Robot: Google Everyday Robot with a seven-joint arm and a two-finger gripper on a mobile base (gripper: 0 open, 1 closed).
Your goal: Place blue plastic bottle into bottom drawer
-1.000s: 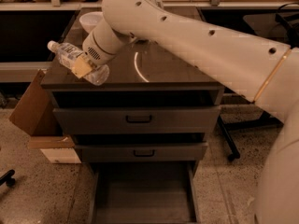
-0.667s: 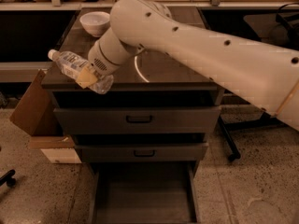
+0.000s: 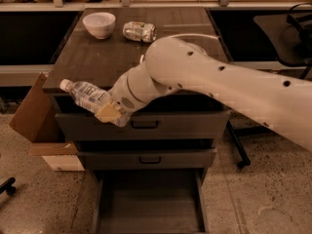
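Dropped a fair bit since a second ago: the gripper [image 3: 109, 113] is down from cabinet-top level and now hangs in front of the top drawer [image 3: 185, 126], clamped tight on one end of the blue plastic bottle [image 3: 87, 95]. The bottle pokes out of the claw toward 10 o'clock, cap end high. The bottom drawer [image 3: 146, 208] sits open at 5 o'clock. My worry: with an end grip on crinkly plastic, it could pivot, slip and miss the drawer's left side.
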